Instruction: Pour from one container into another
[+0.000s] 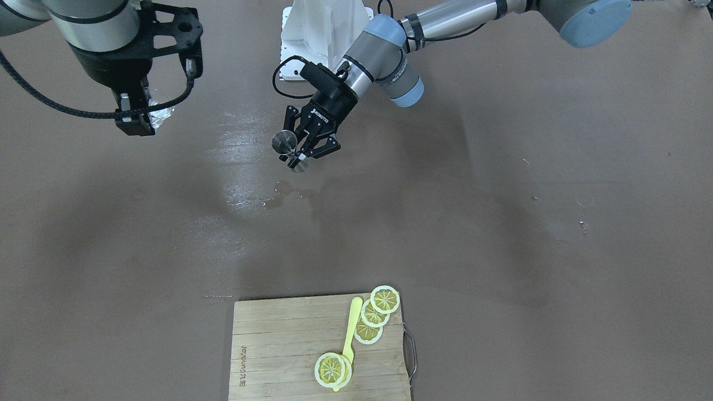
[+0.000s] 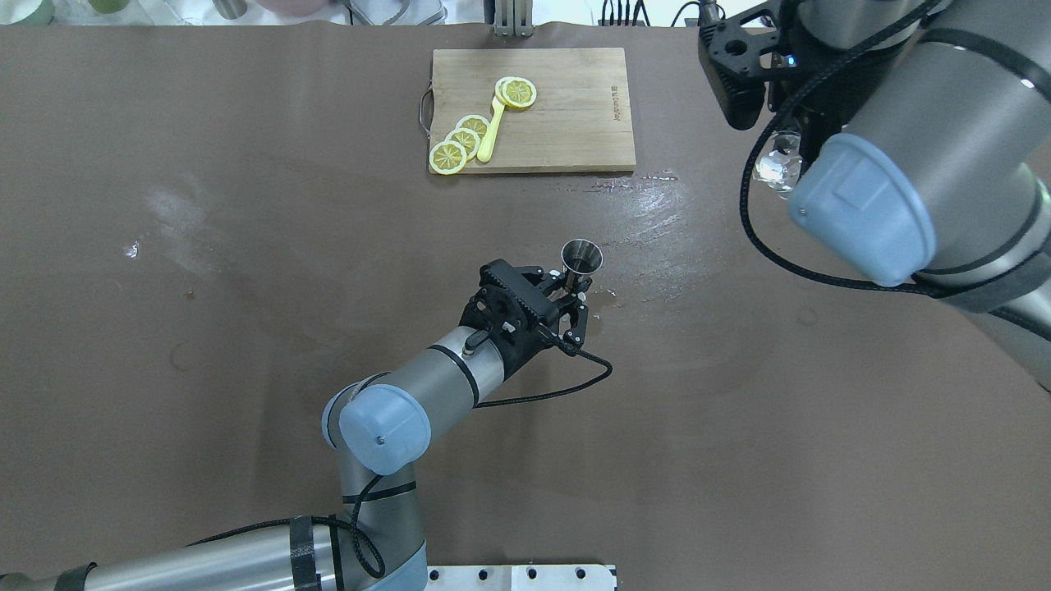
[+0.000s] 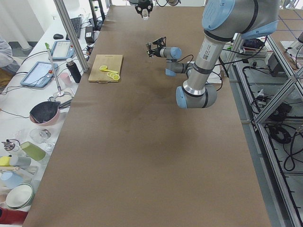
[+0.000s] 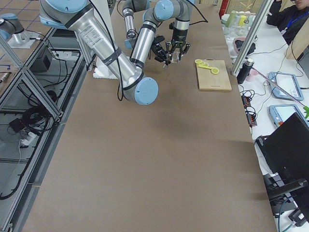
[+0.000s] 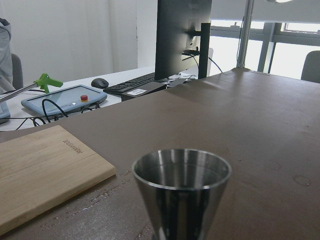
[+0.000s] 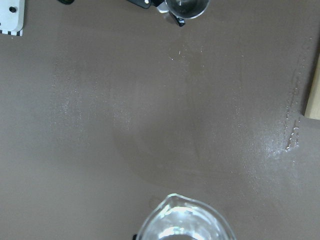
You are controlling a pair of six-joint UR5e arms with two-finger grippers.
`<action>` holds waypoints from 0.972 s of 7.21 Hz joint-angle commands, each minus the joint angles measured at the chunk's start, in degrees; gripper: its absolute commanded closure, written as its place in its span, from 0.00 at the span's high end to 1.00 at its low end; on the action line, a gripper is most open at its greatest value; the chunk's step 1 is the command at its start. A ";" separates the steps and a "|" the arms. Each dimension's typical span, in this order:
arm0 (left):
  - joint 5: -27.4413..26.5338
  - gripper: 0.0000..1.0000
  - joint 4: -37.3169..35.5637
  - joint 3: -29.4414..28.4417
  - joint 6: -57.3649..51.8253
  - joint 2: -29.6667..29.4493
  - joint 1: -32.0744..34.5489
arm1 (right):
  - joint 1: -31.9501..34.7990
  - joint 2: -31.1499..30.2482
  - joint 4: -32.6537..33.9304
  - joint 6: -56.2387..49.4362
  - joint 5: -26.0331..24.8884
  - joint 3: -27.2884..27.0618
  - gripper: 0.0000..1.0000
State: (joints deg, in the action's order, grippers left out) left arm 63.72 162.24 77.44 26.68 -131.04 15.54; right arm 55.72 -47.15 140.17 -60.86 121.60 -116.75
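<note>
The metal jigger (image 2: 580, 255) stands upright in my left gripper (image 2: 577, 289), which is shut on its narrow waist from the side, near the table's middle. In the front view the jigger's open cup (image 1: 284, 141) faces up, and it fills the foreground of the left wrist view (image 5: 181, 187). The clear glass (image 2: 775, 167) hangs high over the table's right side, with my right gripper (image 1: 135, 114) shut on it. The right wrist view shows the glass rim (image 6: 183, 221) at the bottom and the jigger (image 6: 187, 6) far off at the top edge.
A wooden cutting board (image 2: 575, 123) at the far edge carries lemon slices (image 2: 464, 141) and a yellow utensil (image 2: 491, 131). Wet streaks (image 1: 248, 167) shine on the brown table near the jigger. The white robot base (image 1: 323, 33) sits behind.
</note>
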 commanded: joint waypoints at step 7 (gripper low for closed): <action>2.71 0.00 10.81 0.34 -0.04 15.01 14.85 | 16.95 -21.01 -17.95 -8.13 14.60 -7.53 0.00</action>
State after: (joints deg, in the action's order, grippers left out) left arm 65.06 171.48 77.86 26.69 -118.62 28.89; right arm 70.38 -64.53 126.51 -68.02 133.17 -124.56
